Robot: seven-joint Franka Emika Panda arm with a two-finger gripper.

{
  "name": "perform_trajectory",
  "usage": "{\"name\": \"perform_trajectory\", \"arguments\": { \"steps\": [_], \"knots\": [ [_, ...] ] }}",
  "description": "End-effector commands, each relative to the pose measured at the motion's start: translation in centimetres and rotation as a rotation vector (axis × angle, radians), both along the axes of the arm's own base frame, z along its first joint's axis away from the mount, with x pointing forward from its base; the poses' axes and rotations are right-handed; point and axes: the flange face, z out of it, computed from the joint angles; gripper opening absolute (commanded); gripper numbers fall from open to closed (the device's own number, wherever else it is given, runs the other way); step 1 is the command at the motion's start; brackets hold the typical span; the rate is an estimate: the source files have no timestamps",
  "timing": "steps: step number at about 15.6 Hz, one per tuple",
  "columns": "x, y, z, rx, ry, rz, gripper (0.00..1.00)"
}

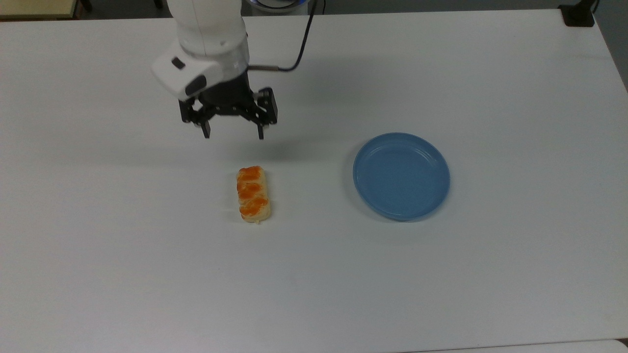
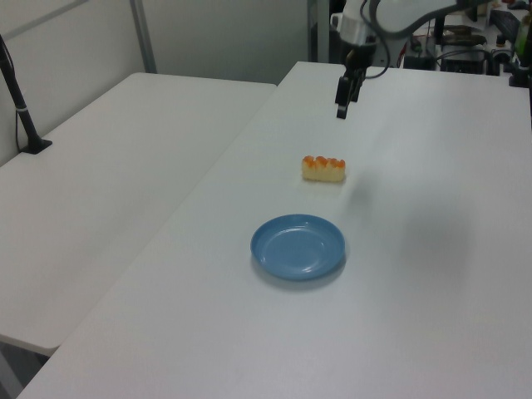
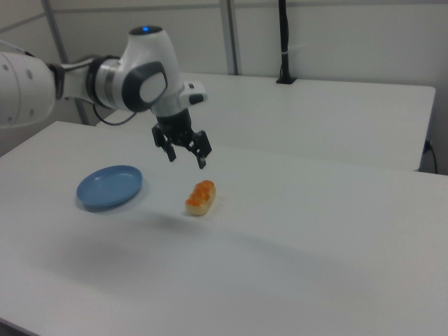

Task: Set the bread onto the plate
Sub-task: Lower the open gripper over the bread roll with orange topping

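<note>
white table [image 1: 490,73]: 1 bread [image 1: 253,194], 1 plate [image 1: 401,176], 1 parted pincer [image 1: 233,133].

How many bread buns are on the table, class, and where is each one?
1. The bread lies on the white table, to the top view's left of the empty blue plate and apart from it. Nothing could hide another.

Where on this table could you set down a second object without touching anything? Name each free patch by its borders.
Free: the strip between the bread and the plate; the table below both in the top view; the stretch from the bread to the top view's left edge. Crowded: above the bread, where the open gripper hangs.
</note>
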Motion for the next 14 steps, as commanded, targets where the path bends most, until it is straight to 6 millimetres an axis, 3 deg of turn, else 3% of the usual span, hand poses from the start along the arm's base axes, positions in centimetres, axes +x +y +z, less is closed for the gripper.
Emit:
{"name": "perform_trajectory", "arguments": {
  "steps": [1,8,13,14],
  "knots": [
    [1.7,1.7,-4.3,0.012,-0.014,-0.048,1.0],
    [3.3,3.7,-11.1,-0.068,-0.02,-0.057,1.0],
    [3.6,4.0,-13.6,-0.12,-0.026,-0.039,1.0],
    [3.5,4.0,-14.5,-0.129,-0.03,-0.054,0.9]
  ]
}}
